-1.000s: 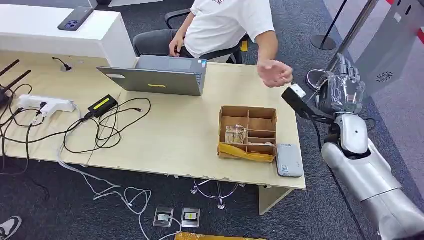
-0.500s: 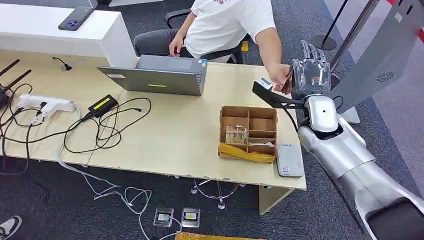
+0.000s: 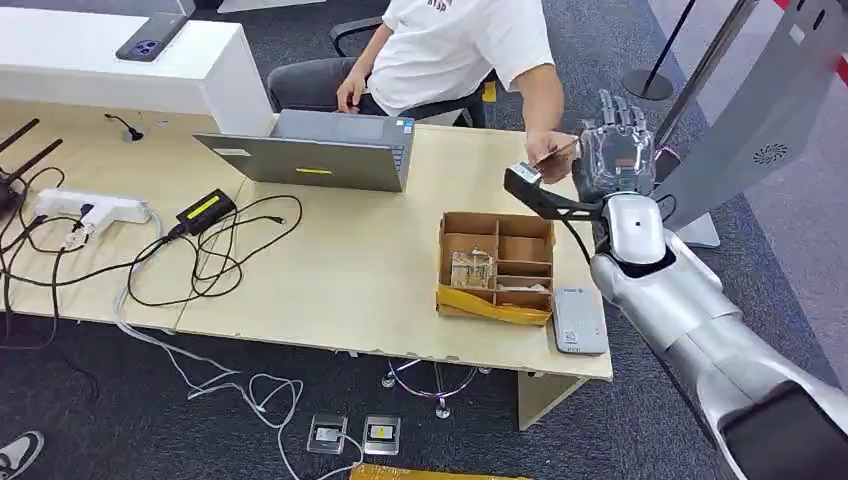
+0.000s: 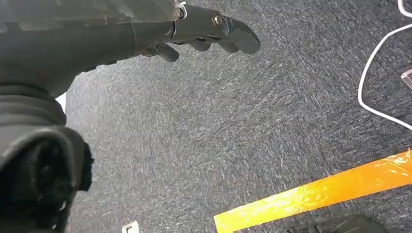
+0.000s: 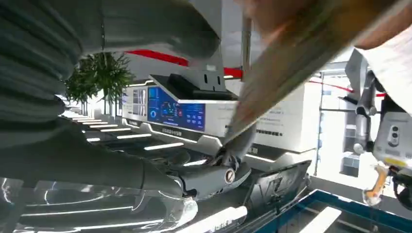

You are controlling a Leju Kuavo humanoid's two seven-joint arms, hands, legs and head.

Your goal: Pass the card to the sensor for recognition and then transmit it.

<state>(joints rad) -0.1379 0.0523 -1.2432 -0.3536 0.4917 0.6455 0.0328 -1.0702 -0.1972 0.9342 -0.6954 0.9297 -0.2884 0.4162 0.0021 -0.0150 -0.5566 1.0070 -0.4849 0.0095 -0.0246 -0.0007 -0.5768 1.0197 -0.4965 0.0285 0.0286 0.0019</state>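
while the right hand (image 3: 617, 152) is up past the far right end of the bench (image 3: 360, 270) with its fingers spread, a person's hand (image 3: 548, 158) holds the card (image 3: 556, 153) right against it; i cannot tell if the robot grips it too. the left hand (image 4: 214, 30) hangs over the carpet, fingers loosely curled, holding nothing

Pale matt wood table (image 3: 350, 280) — brown cardboard box (image 3: 497, 265), glossy silver arm (image 3: 690, 310).

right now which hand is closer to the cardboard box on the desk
Right. The right hand is raised just past the cardboard box, by the person's hand. The left hand hangs low over the carpet, away from the desk.
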